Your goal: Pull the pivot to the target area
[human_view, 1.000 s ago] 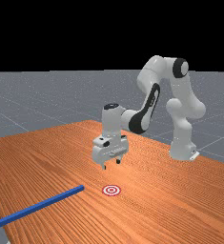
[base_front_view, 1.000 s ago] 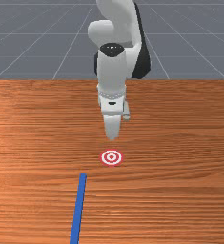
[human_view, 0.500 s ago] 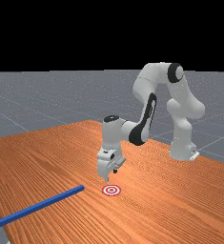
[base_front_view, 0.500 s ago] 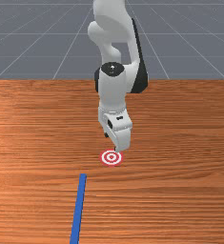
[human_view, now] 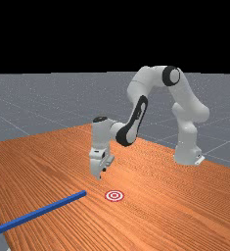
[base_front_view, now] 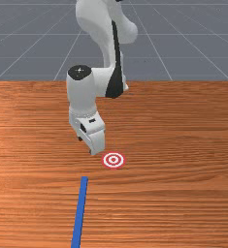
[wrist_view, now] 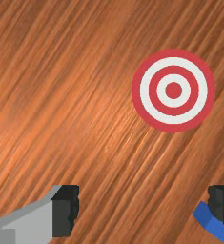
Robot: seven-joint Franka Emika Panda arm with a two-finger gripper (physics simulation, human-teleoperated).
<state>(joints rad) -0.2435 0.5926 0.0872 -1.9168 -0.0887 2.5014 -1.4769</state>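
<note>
My gripper hangs above the table in the far view, fingers wide apart and empty between them, near the bar's closer end. In the wrist view the gripper is open, with one dark fingertip partly covering the blue bar. The long, thin blue bar lies flat in the front view, its upper end just below the hand. A round red-and-white target is flat on the wood, to the front view's right of the hand and of the bar's end. Bar and target are apart.
Orange-brown wood table surrounds the bar and target. In the far view, the bar's far end reaches close to the table's left edge, and the arm's base stands at the right.
My hand has turned and come down from its first pose, then shifted to the front view's left, off the target's side toward the bar's end. Bar and target have stayed put.
</note>
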